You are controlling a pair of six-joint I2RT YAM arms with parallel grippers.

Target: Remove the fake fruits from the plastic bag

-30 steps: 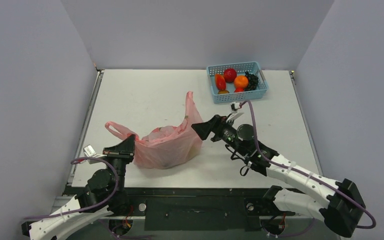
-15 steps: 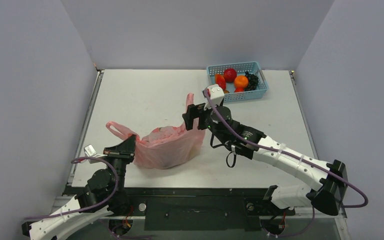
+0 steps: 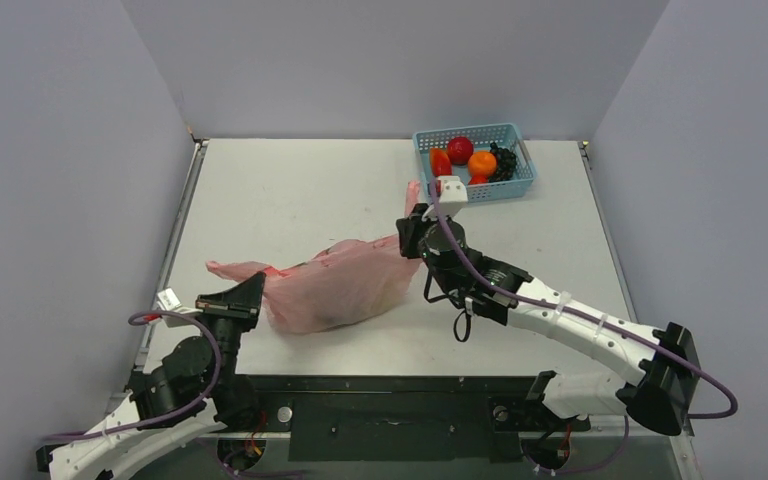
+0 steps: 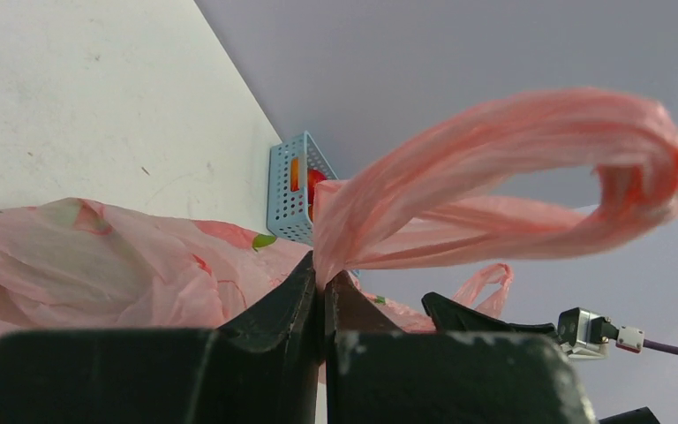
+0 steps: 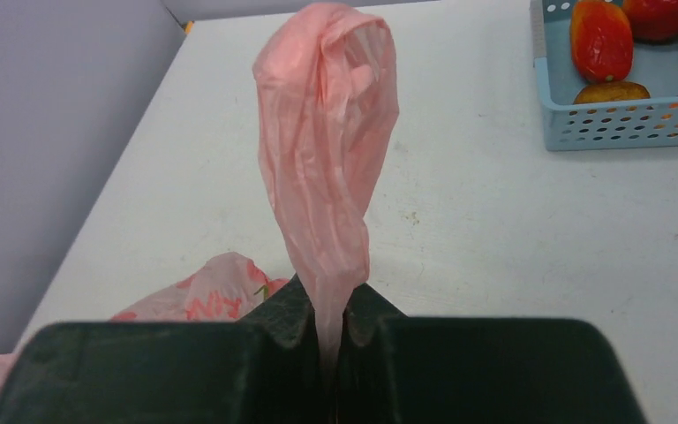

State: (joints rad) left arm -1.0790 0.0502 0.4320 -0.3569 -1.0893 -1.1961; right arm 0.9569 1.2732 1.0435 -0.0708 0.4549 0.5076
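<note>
So the plastic bag (image 3: 340,285) is lying slumped on the table (image 3: 280,190), left of the middle and close to the near edge. It's stretched out between my two grippers. It's thin, crinkly, see-through pink film with little red and green print marks, and it's all soft folds with no firm shape anywhere. I honestly can't make out the fake fruits through it, just a darker patch low in the belly. My left gripper (image 4: 322,278) is clamped tight on one loop handle (image 4: 512,168), which twists into a ropey curl above the fingertips. My right gripper (image 5: 328,305) is pinched closed on the other handle (image 5: 327,132), and that one stands up from the jaws as a wrinkled, gathered ribbon. The right one sits at the bag's far right end and the left one at the near left end, right by the table's front edge. Just beyond the right gripper is a light blue mesh basket (image 3: 475,190) at the far right of the table, with red and orange fruit plus something dark in it. The tabletop is matte white and flat, running from behind the bag to the far wall, with plain greyish walls close on both sides.
</note>
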